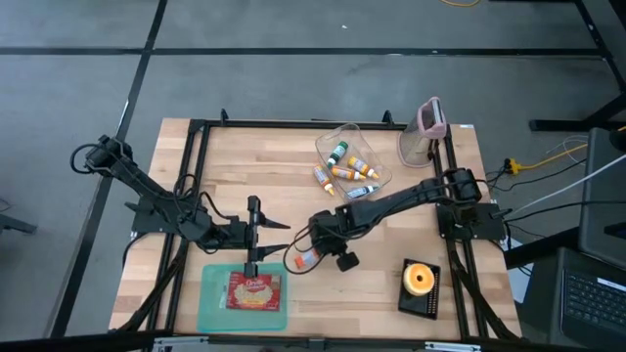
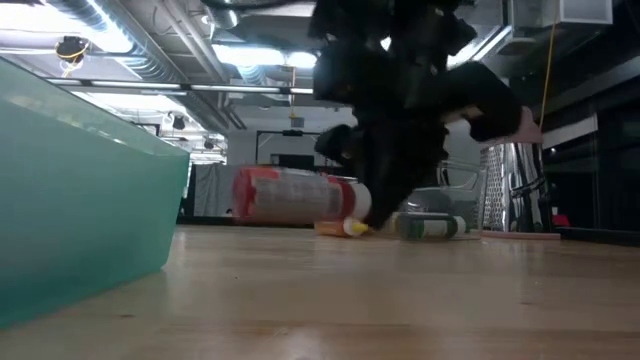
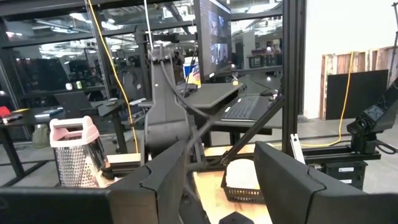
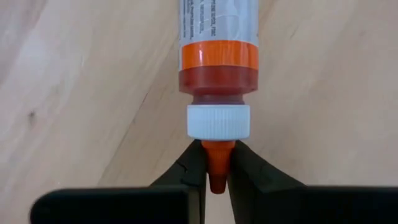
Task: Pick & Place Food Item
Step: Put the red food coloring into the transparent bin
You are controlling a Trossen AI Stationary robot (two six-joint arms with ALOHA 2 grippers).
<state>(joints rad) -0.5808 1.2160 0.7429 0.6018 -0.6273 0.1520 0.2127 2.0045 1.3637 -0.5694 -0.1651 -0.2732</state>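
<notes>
Wooden table (image 1: 225, 156), teal tray (image 1: 210, 303), clear container (image 1: 364, 147), orange-capped bottle (image 1: 305, 259), grater (image 1: 423, 137)

The desk (image 1: 293, 156) is pale wood with darker grain streaks, framed in black. The squeeze bottle (image 4: 217, 68) has a white label with grey print, an orange band, dark red contents, a white cap and an orange nozzle. The right gripper (image 4: 216, 177) is black. Beside the bottle, the tray (image 1: 210, 303) is translucent teal and holds a red packet (image 1: 254, 290) with a yellow picture. The grater (image 1: 426, 132) is steel with a pink handle. The left gripper (image 3: 214, 180) is dark grey.
</notes>
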